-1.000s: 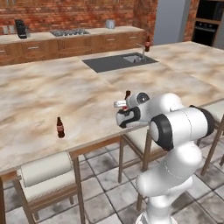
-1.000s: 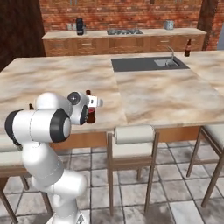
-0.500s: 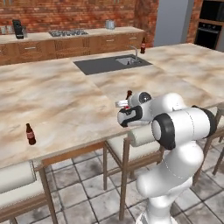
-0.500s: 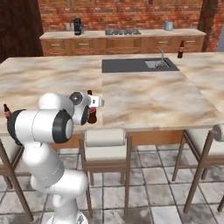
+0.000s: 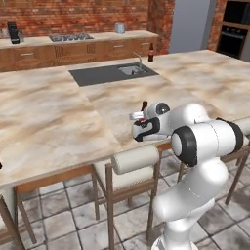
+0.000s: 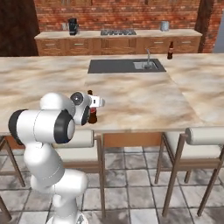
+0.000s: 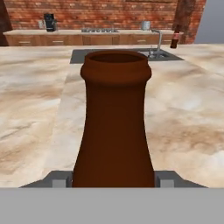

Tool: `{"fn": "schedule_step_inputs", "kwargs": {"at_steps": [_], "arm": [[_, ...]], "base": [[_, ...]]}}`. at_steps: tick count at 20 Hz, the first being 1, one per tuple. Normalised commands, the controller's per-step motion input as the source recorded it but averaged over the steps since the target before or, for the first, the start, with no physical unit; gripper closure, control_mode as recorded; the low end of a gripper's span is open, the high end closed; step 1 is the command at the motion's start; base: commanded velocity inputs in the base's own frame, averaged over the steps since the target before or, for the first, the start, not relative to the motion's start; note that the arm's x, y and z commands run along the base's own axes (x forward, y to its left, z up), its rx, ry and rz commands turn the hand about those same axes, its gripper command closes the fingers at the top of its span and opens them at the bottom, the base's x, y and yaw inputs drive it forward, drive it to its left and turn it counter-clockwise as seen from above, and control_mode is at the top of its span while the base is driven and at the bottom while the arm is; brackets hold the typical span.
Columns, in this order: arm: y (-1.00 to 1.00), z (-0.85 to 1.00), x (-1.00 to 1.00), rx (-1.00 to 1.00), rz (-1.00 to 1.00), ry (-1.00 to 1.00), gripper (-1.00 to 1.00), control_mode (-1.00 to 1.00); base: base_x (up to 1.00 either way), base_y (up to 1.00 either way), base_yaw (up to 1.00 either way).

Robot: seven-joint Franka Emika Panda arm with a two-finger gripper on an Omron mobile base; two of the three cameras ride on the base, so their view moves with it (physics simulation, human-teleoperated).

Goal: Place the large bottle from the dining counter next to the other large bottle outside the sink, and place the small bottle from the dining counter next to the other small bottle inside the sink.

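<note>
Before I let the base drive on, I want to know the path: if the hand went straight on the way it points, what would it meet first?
The hand holds a brown bottle and points across the dining counter. Its line heads toward the sink and faucet; nothing stands before them, though depth is hard to judge.

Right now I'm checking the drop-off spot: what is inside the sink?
The sink shows a grey basin beneath its chrome faucet. No small bottle is visible there, but the near rim hides the basin floor. A brown bottle stands on the counter outside it.
</note>
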Motion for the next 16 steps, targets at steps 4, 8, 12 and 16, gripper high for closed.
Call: {"fn": "schedule_step_inputs", "kwargs": {"at_steps": [4,8,12,16], "arm": [[0.0,0.0,0.0,0.0,0.0,0.0,1.0,1.0],[0.0,0.0,0.0,0.0,0.0,0.0,1.0,1.0],[0.0,0.0,0.0,0.0,0.0,0.0,1.0,1.0],[0.0,0.0,0.0,0.0,0.0,0.0,1.0,1.0]], "base": [[0.01,-0.86,0.04],[0.0,-0.92,0.04],[0.0,-0.96,0.04],[0.0,-0.98,0.04]]}}
